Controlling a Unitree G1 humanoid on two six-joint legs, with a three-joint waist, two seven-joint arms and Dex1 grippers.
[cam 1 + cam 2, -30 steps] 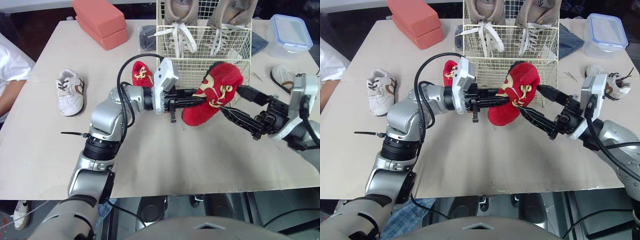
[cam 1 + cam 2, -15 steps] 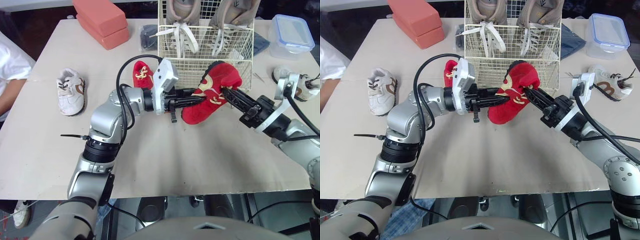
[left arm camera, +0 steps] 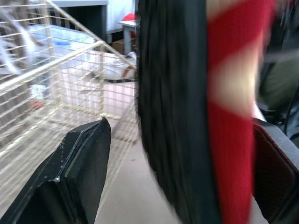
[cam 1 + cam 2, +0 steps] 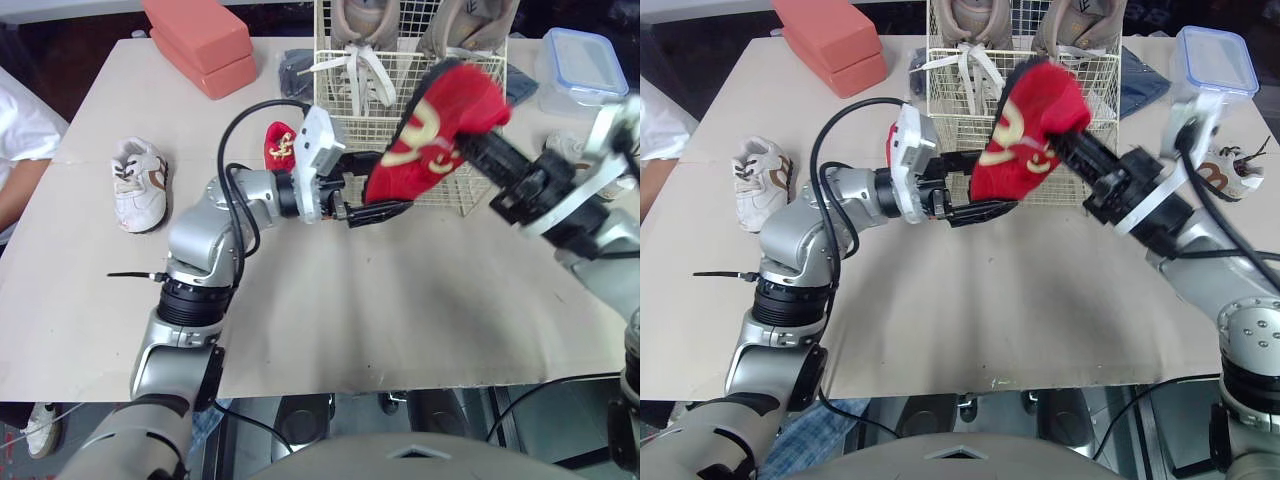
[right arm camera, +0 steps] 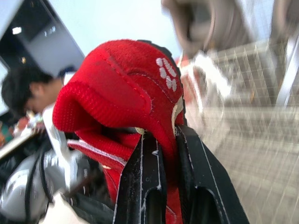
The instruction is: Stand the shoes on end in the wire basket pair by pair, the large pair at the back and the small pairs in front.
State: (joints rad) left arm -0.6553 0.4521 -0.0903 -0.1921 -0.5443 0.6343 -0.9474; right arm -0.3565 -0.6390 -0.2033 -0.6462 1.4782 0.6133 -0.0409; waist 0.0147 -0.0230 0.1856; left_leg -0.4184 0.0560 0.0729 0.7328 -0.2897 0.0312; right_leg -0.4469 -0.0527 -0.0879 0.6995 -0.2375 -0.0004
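Two black fingers (image 5: 142, 177) of the right gripper (image 5: 164, 156) are closed on a fold of the red shoe (image 4: 437, 130) at its collar. The shoe hangs toe-down ahead of them, in front of the front wall of the wire basket (image 4: 360, 120). Under the toe, the left gripper (image 4: 385, 185) is spread wide and grips nothing. The sole stands between its fingers.

We judge the step to be carrying the shoe over the rim. The pinch should stay firm, the toe should clear the wire, and the shoe should go down on end in front of the large pair (image 4: 365, 20). The second red shoe (image 4: 283, 148) lies on the table beyond the left fingers.

We cannot tell whether the sole touches either left finger. Shoe and arm hide the basket's front floor.
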